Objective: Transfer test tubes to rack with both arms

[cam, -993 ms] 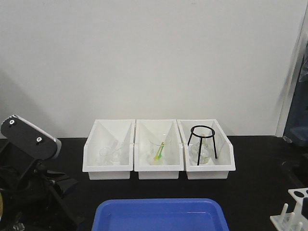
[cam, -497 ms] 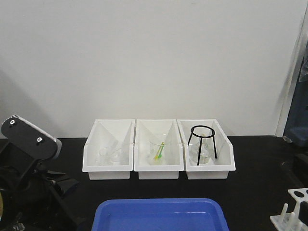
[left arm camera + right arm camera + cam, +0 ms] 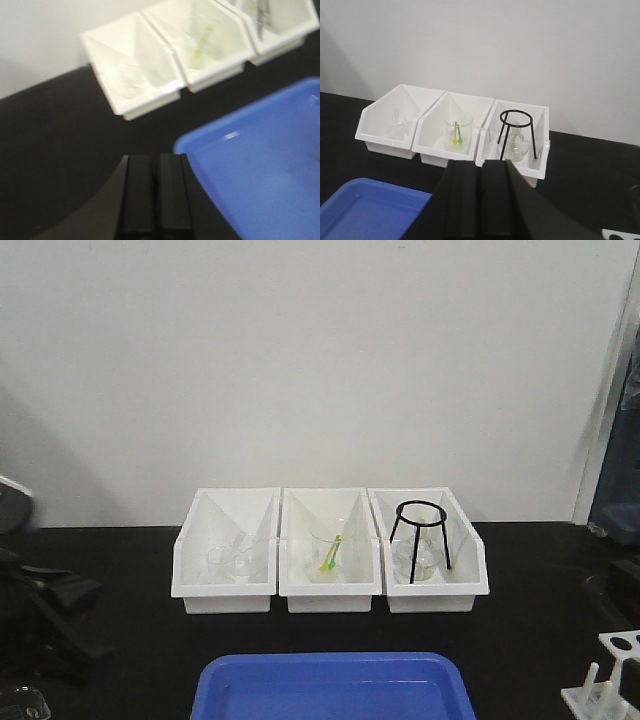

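A slim clear test tube stands among clear glassware in the leftmost white bin. Only part of the white rack shows, at the table's front right corner; its edge with dark holes also appears in the right wrist view. My left gripper is shut with nothing in it, low over the black table beside the blue tray's left corner. My right gripper is shut and empty too, facing the bins from in front. The left arm is a dark blur at the far left.
Three white slanted bins stand in a row at the back. The middle bin holds a beaker with a green-yellow stick. The right bin holds a black tripod stand over a flask. A flat blue tray lies at the front centre.
The left arm has swung left and slightly up; part of its black casing has left the front view and the arm now shows blurred. The bins, tray and rack have not moved.
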Available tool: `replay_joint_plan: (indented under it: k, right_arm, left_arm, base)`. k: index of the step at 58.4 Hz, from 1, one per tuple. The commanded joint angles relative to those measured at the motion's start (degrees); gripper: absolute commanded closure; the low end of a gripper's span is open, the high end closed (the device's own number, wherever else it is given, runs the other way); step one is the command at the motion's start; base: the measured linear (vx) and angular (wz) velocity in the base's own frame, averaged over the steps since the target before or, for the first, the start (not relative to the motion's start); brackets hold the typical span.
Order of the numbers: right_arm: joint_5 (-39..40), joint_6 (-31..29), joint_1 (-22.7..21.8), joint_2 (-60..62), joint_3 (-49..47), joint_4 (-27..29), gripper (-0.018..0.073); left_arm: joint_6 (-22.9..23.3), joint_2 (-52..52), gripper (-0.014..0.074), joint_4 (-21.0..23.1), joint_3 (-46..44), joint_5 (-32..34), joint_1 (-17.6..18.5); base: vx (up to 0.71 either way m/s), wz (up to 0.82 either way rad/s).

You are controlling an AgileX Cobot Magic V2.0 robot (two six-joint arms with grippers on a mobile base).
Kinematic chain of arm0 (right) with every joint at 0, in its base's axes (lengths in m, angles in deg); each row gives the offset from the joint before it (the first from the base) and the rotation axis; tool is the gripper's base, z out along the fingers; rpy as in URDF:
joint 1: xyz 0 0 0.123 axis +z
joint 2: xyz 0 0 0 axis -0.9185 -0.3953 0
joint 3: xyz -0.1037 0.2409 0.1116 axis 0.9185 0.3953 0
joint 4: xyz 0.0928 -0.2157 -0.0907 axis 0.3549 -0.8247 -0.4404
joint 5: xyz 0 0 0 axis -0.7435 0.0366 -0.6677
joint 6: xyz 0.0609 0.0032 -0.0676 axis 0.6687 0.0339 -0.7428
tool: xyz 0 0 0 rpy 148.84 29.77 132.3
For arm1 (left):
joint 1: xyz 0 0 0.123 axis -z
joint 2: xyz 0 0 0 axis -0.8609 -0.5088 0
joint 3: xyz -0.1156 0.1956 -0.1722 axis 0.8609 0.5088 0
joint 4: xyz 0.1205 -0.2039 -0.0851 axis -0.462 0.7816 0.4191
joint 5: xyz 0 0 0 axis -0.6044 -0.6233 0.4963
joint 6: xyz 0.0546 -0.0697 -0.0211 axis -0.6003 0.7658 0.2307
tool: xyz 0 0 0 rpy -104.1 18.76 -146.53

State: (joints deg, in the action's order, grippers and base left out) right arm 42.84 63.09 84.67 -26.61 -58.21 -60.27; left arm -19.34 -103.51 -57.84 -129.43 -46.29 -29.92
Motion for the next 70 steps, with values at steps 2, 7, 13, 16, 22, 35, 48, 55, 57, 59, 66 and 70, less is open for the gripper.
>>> replay_joint_plan:
  k: [2,7,13,16,22,35,48,55,57,59,66,70]
  right_arm:
    - [4.78,-0.31,0.0,0.08,-2.09,-0.61,0.0566]
    - [4.78,-0.31,0.0,0.08,-2.09,-0.61,0.0566]
    - [4.78,-0.31,0.0,0.08,-2.09,-0.61,0.0566]
    - [4.78,-0.31,0.0,0.08,-2.09,-0.61,0.0566]
    - [4.78,-0.31,0.0,0.08,-2.09,-0.61,0.0566]
    - [4.88,-0.31,0.0,0.03,-2.09,-0.61,0.0567]
    - [4.45,-0.31,0.0,-0.12,-2.02,-0.61,0.0567]
    - [4.32,-0.31,0.0,-0.12,-2.02,-0.61,0.0567]
    - [4.15,-0.31,0.0,-0.12,-2.02,-0.61,0.0567]
    - [4.07,-0.31,0.0,-0.12,-2.02,-0.61,0.0567]
    - [4.04,-0.31,0.0,-0.12,-2.02,-0.61,0.0567]
    - [4.04,-0.31,0.0,-0.12,-2.02,-0.61,0.0567]
  left_arm:
    - [-8.75,7.16,0.0617,4.61,0.47,6.34,-6.22]
    - [-16.31,13.97,0.0617,10.43,5.01,10.19,-11.49]
    - [-20.69,24.2,0.0617,15.66,13.46,13.62,-17.11]
    - [-20.69,30.13,0.0617,17.51,18.95,14.75,-19.33]
    - [-20.69,40.85,0.0617,20.58,29.63,16.62,-21.66]
    - [-18.21,60.71,0.0617,19.63,49.86,18.71,-22.43]
    - [-16.5,59.23,0.0617,22.92,58.33,29.86,-22.68]
    - [-16.5,59.53,0.0617,24.71,57.89,30.85,-22.68]
    - [-16.5,59.62,0.0617,24.71,57.89,30.85,-22.68]
    - [-16.5,59.61,0.0617,24.71,57.89,30.72,-22.68]
    - [-16.5,59.61,0.0617,24.71,57.89,30.35,-22.68]
    - [-16.5,59.61,0.0617,24.71,57.89,30.35,-22.68]
  base:
    - [0.0,0.0]
    - [0.0,0.0]
    - [0.0,0.0]
    - [0.0,0.0]
    - [0.0,0.0]
    - [0.0,0.0]
    - [0.0,0.01]
    - [0.0,0.0]
    - [0.0,0.0]
    - [0.0,0.0]
    - [0.0,0.0]
    - [0.0,0.0]
